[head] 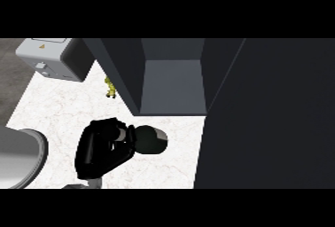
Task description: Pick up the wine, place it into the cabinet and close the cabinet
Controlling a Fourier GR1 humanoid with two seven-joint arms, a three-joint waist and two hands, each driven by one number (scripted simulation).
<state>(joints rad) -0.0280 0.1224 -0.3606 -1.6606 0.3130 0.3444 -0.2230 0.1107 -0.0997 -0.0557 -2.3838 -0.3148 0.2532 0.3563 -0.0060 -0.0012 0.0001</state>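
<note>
Cabinet (171, 84): open, dark door (268, 115) along the bench's (59, 115) right side; narrow entry.
Left hand (98, 148): fingers curled around the wine.
Wine (150, 139): dark bottle near the bench's middle, before the cabinet mouth; probably heavy, rigid, smooth, breakable; best gripped at the body.
Right hand: unseen.

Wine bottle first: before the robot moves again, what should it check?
1. Left hand curled on the wine bottle: ok.
2. Bottle lifted off the counter: cannot tell.
3. Cabinet open, shelf showing: ok.
4. Open door not blocking the way in: ok.
5. Yellow thing beside the cabinet out of the way: ok.
6. Right hand ready for the door: cannot tell, not in view.
</note>
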